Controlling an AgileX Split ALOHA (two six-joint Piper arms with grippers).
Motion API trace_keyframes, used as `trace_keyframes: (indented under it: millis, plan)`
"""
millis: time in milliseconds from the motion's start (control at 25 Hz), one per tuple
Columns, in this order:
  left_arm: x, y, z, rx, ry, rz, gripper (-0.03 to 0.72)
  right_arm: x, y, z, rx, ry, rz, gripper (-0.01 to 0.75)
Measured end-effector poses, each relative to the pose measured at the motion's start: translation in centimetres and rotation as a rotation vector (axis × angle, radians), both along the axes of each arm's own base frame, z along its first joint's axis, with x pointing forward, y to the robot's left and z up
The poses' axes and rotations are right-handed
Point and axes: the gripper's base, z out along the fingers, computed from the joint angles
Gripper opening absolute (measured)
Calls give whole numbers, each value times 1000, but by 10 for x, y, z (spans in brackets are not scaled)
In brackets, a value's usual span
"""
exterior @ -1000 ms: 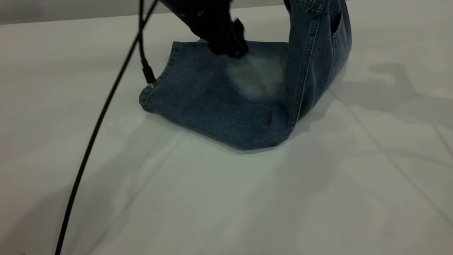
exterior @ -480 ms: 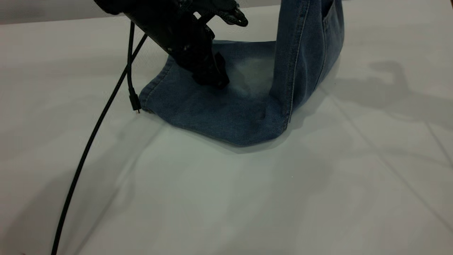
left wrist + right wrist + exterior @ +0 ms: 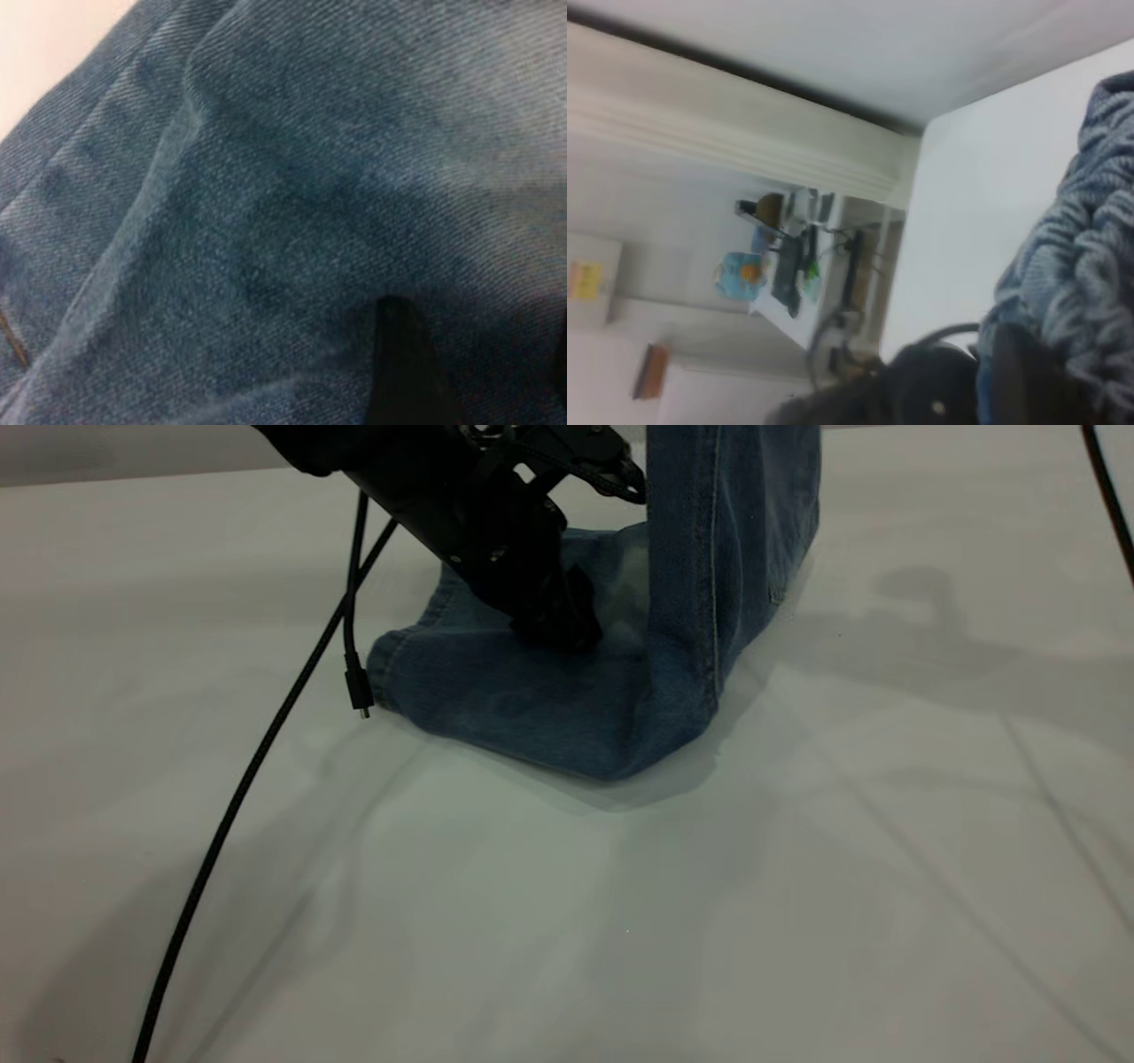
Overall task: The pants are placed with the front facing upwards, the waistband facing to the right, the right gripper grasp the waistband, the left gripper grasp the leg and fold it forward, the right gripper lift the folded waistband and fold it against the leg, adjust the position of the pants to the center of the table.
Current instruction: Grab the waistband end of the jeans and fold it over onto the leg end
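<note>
The denim pants [image 3: 567, 691] lie near the middle of the far part of the white bench [image 3: 620, 921]. One part of them, the leg end with its hem toward the left side of the exterior view, rests flat on the bench. The other part rises straight up from a bend at the right and goes out of the top of the exterior view, so the cloth forms an L shape.

The left end effector [image 3: 558, 631] comes down at a slant from the upper left and its tip presses on the flat part of the pants, just beside the pale faded area and near the standing part. In the left wrist view one dark fingertip [image 3: 403, 363] lies on the denim [image 3: 283, 195]; whether its fingers are spread or pressed together I cannot tell. A black cable [image 3: 257, 762] hangs from this arm and trails over the bench toward the near left corner.

The right end effector is above the exterior view. In the right wrist view bunched denim [image 3: 1081, 266] hangs beside a dark finger [image 3: 1014, 372], so it seems to pinch the lifted cloth, though the grip itself is not clear
</note>
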Motion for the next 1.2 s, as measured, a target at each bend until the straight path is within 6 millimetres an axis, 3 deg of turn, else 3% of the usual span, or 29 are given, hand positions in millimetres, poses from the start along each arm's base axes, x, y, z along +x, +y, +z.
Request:
trace_keyframes:
  millis: [240,600,880,1200]
  plan:
    - [3,9,19,-16,7,-14,378,0,1,-7,-79,12,-5,67]
    - [17,17,78,-87,-146,60,378,0,1,-9,-100,8,-3,67]
    - [26,37,137,-144,-280,132,378,-3,20,-14,-173,10,24,67]
    - [18,55,227,-229,-508,201,378,-8,59,-20,-253,8,39,67]
